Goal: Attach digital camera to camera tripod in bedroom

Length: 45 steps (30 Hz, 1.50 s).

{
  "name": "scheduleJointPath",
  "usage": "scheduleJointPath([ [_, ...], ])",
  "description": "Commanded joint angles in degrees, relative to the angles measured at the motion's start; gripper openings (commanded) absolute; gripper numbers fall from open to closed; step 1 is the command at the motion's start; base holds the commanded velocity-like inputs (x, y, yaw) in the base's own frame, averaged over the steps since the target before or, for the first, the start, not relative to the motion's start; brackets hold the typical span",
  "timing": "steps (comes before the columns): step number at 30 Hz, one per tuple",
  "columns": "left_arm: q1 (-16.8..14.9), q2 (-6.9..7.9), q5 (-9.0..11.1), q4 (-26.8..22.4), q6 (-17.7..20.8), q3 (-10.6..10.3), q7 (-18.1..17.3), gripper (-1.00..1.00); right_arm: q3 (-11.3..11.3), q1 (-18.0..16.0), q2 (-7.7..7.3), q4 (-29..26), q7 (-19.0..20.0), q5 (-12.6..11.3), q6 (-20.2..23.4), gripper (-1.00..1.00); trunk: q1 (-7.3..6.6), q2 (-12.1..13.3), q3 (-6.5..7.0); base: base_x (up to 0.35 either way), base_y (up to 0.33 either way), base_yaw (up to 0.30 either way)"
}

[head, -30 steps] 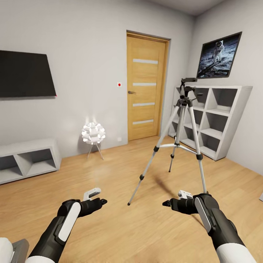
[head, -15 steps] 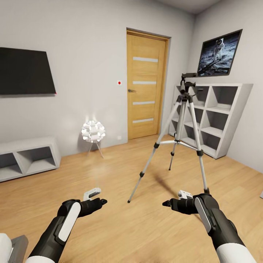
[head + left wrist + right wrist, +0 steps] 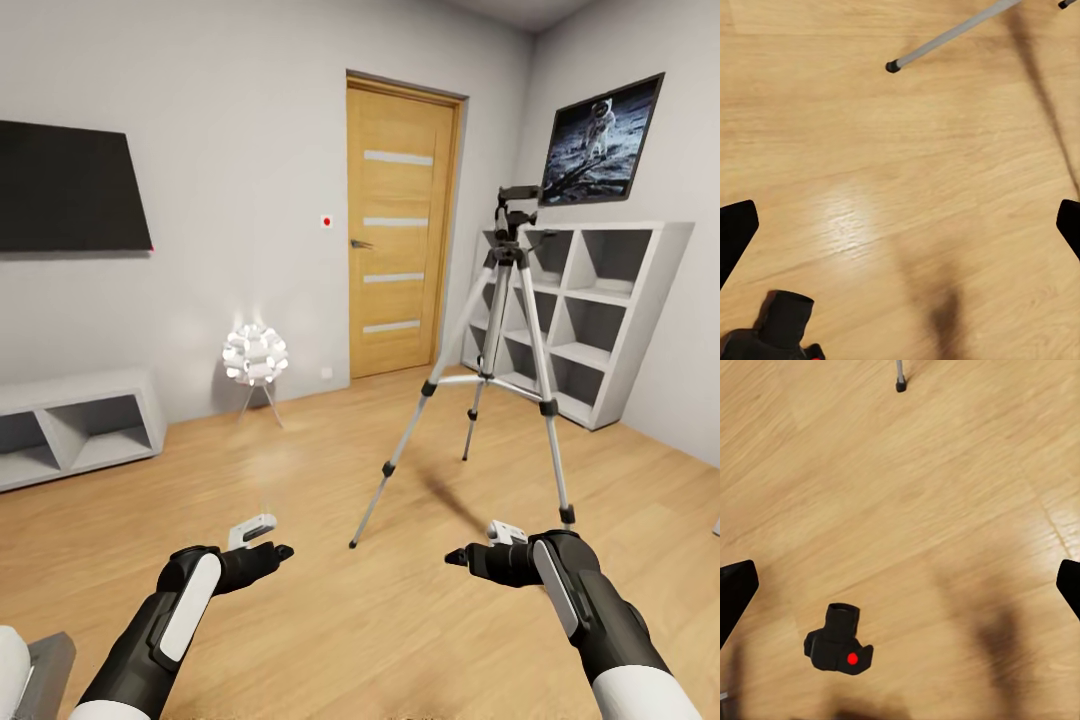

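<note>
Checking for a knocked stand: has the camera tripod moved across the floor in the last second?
No. The camera tripod keeps its place against the grey cube shelves and door; all drift together, so the camera moved.

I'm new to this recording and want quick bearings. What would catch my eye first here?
The camera tripod stands on the wooden floor in front of the grey cube shelves, right of the wooden door. A glowing white globe-cluster lamp sits by the wall. In the right wrist view, the digital camera, with its red dot, lies on the floor.

Pale grey walls (image 3: 230, 120) — wooden floor (image 3: 350, 620), door (image 3: 400, 235)
</note>
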Motion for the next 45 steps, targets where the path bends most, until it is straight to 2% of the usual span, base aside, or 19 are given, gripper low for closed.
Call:
scheduleJointPath([
  [1,0.0,0.0,0.6,-0.1,0.2,0.0,0.6,1.0,-0.1,0.0,0.0,0.0,0.0,-0.3,0.3,1.0,0.22,-0.4,-0.25,0.0,0.0,0.0],
  [32,0.0,0.0,0.6,-0.2,0.2,0.0,0.6,1.0,-0.1,0.0,0.0,0.0,0.0,-0.4,0.3,1.0,7.02,-12.9,-5.81,0.0,0.0,0.0],
  [45,0.0,0.0,0.6,-0.2,0.1,0.0,0.6,1.0,0.0,0.0,0.0,0.0,0.0,-0.4,0.3,1.0,7.36,-13.0,-8.69,0.0,0.0,0.0],
])
